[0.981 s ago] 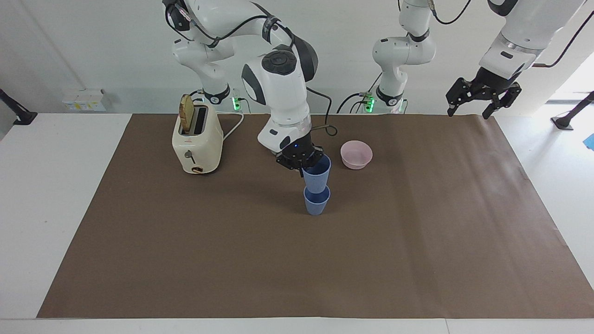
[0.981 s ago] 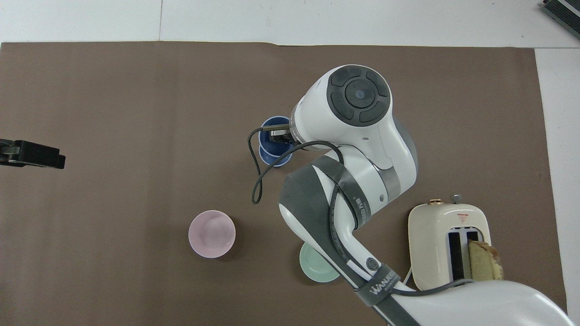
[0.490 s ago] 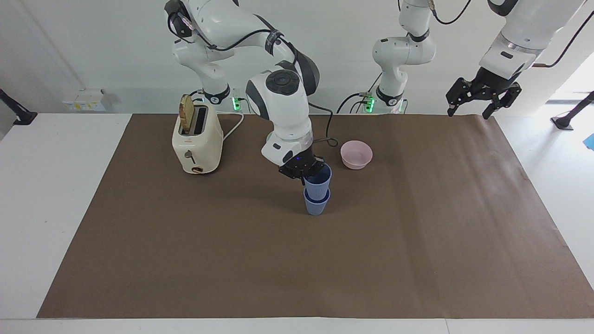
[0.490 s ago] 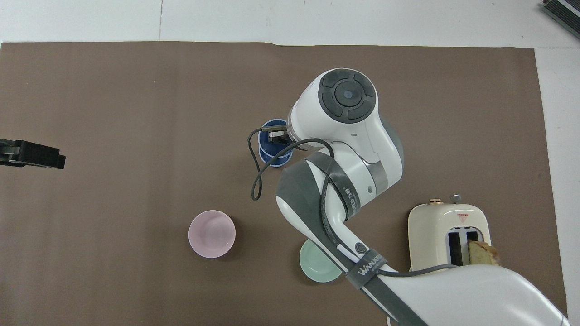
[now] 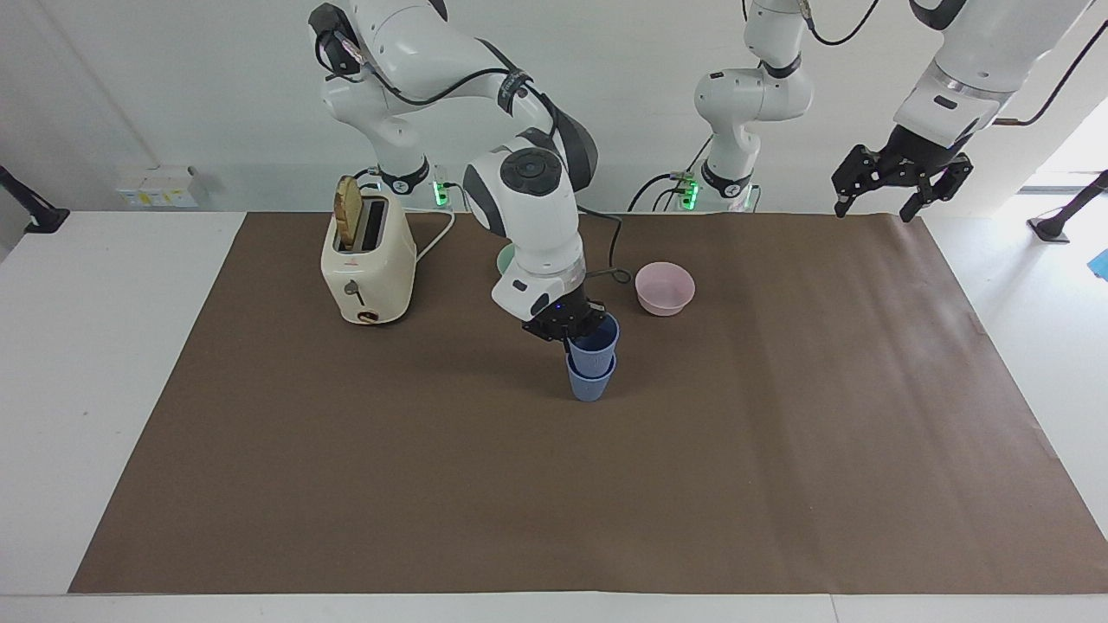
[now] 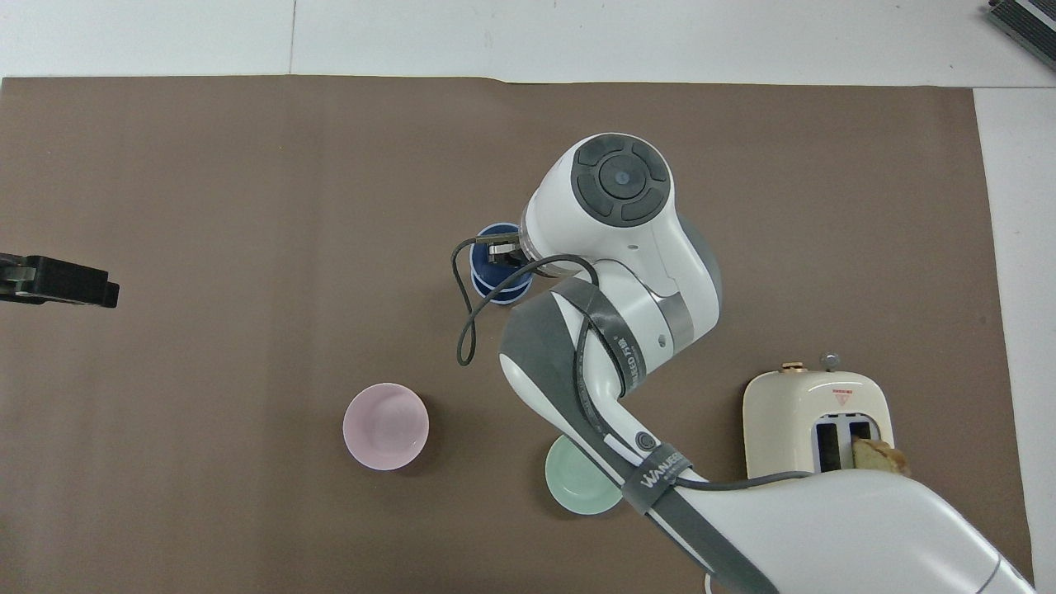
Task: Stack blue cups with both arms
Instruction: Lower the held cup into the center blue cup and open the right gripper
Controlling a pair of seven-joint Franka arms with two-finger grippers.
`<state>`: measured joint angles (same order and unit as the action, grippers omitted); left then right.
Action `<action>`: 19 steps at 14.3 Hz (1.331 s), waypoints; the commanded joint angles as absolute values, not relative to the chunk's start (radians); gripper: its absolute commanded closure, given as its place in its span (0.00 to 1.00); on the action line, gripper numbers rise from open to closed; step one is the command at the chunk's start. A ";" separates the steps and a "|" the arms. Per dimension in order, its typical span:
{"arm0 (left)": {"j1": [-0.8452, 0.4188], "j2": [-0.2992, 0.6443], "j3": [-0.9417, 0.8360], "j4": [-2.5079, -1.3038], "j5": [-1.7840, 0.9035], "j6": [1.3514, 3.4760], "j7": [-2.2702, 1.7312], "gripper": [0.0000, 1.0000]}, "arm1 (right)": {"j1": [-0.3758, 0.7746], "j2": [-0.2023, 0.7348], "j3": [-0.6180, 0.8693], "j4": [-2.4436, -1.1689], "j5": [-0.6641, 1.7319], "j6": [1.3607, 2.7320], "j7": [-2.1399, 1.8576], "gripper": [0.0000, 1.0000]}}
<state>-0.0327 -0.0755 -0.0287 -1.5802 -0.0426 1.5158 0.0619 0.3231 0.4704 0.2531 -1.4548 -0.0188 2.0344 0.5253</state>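
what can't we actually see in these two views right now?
- Right gripper: overhead, its own wrist hides all but a sliver at the upper cup's rim.
- Lower cup: overhead, only a crescent shows; whether the upper cup is fully seated cannot be told.
- Green bowl: half under the right arm overhead; a sliver in facing.
- Left gripper: overhead, cut by the frame edge.

Upper blue cup [image 5: 594, 340] in right hand [image 5: 567, 330], now deeper inside lower cup [image 5: 589, 382].

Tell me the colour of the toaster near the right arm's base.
The toaster is cream, with a slice of browned toast in one slot. The facing view shows it best.
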 commanded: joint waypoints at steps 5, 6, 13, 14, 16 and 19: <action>-0.017 -0.100 -0.035 -1.606 -0.052 1.526 0.071 0.00 | 0.307 0.468 0.259 -1.488 -0.023 2.062 0.514 1.00; -0.017 -0.100 -0.035 -1.606 -0.052 1.526 0.071 0.00 | 0.307 0.469 0.259 -1.488 -0.023 2.065 0.512 1.00; -0.017 -0.100 -0.035 -1.606 -0.052 1.526 0.071 0.00 | 0.307 0.479 0.259 -1.488 -0.023 2.091 0.506 1.00; -0.017 -0.100 -0.035 -1.606 -0.052 1.526 0.071 0.00 | 0.307 0.479 0.259 -1.488 -0.023 2.089 0.506 1.00; -0.017 -0.100 -0.035 -1.606 -0.052 1.526 0.071 0.00 | 0.307 0.479 0.261 -1.488 -0.023 2.089 0.506 1.00; -0.017 -0.100 -0.035 -1.606 -0.052 1.526 0.071 0.00 | 0.307 0.479 0.261 -1.488 -0.020 2.091 0.508 0.65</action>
